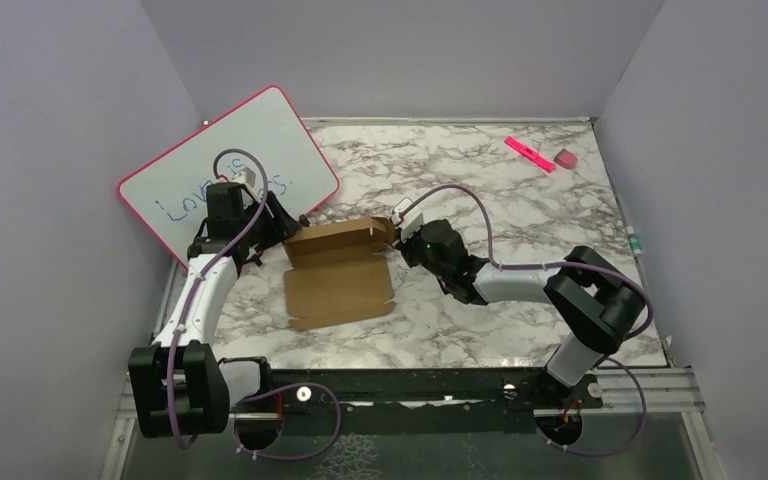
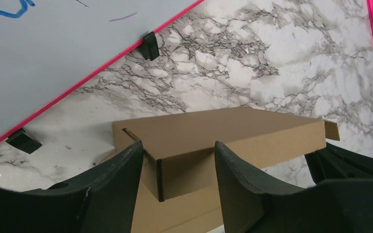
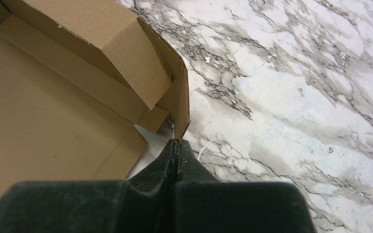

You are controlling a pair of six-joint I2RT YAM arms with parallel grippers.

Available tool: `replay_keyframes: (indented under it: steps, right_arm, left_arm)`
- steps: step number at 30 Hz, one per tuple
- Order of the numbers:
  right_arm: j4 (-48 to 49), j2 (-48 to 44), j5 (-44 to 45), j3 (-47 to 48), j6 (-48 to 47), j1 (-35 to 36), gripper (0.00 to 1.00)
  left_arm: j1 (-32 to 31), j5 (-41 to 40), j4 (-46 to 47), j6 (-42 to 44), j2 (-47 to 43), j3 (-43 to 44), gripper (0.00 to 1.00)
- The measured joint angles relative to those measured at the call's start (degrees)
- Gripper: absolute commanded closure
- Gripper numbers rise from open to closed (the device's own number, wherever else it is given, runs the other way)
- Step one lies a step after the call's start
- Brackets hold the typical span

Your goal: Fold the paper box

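The brown paper box [image 1: 338, 270] lies mid-table, its base flat and its rear part folded up into a low hollow strip [image 2: 213, 128]. My left gripper [image 1: 282, 228] is at that strip's left end. In the left wrist view the gripper [image 2: 178, 145] is open and straddles the strip's near corner, the left finger [image 2: 121, 170] against the end wall. My right gripper [image 1: 397, 243] is at the box's right end. In the right wrist view the gripper [image 3: 176, 141] is shut, its tips pinching the lower edge of an upright side flap [image 3: 179, 102].
A pink-framed whiteboard [image 1: 230, 165] with blue writing leans at the back left, just behind the left gripper, on black clips [image 2: 149, 45]. A pink marker [image 1: 529, 153] and a small eraser [image 1: 566, 158] lie at the back right. Grey walls surround the marble table [image 1: 480, 330].
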Motion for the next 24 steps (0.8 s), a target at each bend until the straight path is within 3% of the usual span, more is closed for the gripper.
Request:
replay_keyframes:
  steps: [15, 24]
  right_arm:
    - [-12.2, 1.7, -1.8, 11.9, 8.1, -0.1, 0.99]
    - [-8.5, 3.2, -2.3, 7.6, 11.2, -0.1, 0.98]
  left_arm:
    - [0.0, 6.4, 7.1, -10.4, -4.4, -8.0, 0.51]
    - [-2.1, 6.5, 10.9, -13.4, -5.7, -11.1, 0.5]
